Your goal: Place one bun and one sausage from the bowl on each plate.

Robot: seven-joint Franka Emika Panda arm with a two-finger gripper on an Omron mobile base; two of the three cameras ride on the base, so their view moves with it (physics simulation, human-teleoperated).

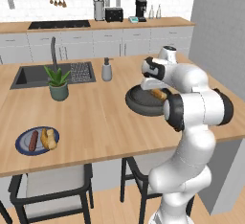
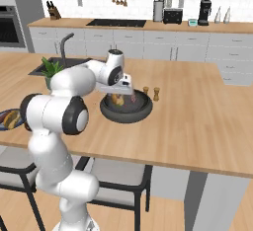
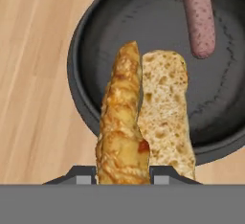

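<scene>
The wide dark bowl (image 1: 136,104) sits on the wooden island counter, also seen as the bowl (image 2: 111,114) and the bowl (image 3: 91,50). My gripper (image 3: 122,175) is shut on a split golden bun (image 3: 143,117), held over the bowl's near side. The bun (image 1: 159,94) hangs under the hand (image 2: 118,88). One pinkish sausage (image 3: 198,17) lies in the bowl. A blue plate (image 1: 21,146) at the counter's front left holds a sausage (image 1: 33,140) and a bun (image 1: 48,138); its edge, the plate (image 2: 4,124), shows at far left.
A potted plant (image 1: 58,82), a soap dispenser (image 1: 106,70) and a sink (image 1: 36,74) stand behind the plate and bowl. Two small shakers (image 2: 151,93) stand just beyond the bowl. Stools (image 1: 52,184) sit under the counter's front edge.
</scene>
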